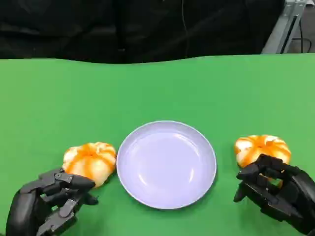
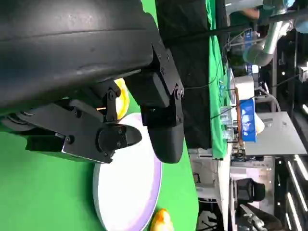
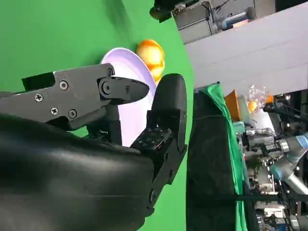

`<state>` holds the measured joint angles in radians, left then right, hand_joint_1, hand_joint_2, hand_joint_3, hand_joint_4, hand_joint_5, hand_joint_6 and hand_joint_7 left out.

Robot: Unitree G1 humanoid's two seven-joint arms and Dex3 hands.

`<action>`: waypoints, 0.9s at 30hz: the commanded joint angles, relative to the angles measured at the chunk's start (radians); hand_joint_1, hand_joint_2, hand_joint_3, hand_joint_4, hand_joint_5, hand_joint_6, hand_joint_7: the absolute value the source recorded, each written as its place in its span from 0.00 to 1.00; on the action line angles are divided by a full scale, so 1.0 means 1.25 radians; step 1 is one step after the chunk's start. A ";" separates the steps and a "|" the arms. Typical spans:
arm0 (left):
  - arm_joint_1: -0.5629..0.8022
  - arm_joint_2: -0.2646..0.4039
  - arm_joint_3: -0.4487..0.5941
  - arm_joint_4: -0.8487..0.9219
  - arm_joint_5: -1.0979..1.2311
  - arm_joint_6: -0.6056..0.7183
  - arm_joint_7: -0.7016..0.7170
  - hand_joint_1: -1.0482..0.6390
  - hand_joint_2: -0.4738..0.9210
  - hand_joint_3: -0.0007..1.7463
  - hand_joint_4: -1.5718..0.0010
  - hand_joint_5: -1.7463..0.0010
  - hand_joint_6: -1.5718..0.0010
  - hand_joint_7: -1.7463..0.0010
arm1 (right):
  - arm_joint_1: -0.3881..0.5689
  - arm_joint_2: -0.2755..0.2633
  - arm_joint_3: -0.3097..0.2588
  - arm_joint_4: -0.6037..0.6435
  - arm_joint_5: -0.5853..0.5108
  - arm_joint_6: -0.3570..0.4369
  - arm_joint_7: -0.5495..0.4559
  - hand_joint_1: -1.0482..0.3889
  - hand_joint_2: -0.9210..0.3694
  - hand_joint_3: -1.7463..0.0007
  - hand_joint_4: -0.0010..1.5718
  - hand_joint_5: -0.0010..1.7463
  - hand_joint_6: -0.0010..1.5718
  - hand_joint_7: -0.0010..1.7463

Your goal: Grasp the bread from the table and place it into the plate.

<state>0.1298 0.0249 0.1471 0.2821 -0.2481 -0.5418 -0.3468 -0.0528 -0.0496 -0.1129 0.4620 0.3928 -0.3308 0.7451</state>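
Flanking one plate (image 1: 197, 189): two breads (image 1: 90, 162) (image 1: 262, 149); left hand (image 1: 47, 206), right hand (image 1: 280, 191) fingers spread, empty.

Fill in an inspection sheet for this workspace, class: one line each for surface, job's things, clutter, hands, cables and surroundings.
Surface: green table, smooth cloth cover.
Job's things: lavender plate at centre, nothing in it; left bread beside its left rim; right bread apart from its right rim. Both on the table.
Clutter: nothing seen.
Hands: left hand just below the left bread, fingers apart, holding nothing; right hand at the right bread's near edge, grip not clear.
Cables: thin dark cable against the black backdrop.
Surroundings: metal frame at far right.
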 commanded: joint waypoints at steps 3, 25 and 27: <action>0.001 0.006 0.007 0.001 -0.006 -0.002 0.004 0.63 1.00 0.26 0.44 0.39 0.34 0.60 | -0.009 -0.014 -0.011 0.005 0.001 -0.005 -0.001 0.68 0.00 0.83 0.36 0.89 0.46 0.56; -0.003 0.002 0.011 0.010 0.007 -0.028 0.015 0.60 1.00 0.20 0.45 0.51 0.36 0.70 | -0.009 -0.013 -0.010 0.002 0.000 -0.004 -0.003 0.68 0.00 0.82 0.36 0.89 0.46 0.57; -0.004 0.004 0.011 0.014 0.020 -0.043 0.021 0.57 1.00 0.15 0.44 0.60 0.33 0.82 | -0.009 -0.012 -0.010 0.003 0.001 -0.003 -0.003 0.68 0.00 0.82 0.36 0.89 0.46 0.57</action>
<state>0.1280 0.0209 0.1499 0.2875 -0.2395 -0.5632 -0.3392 -0.0557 -0.0496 -0.1129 0.4626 0.3932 -0.3304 0.7445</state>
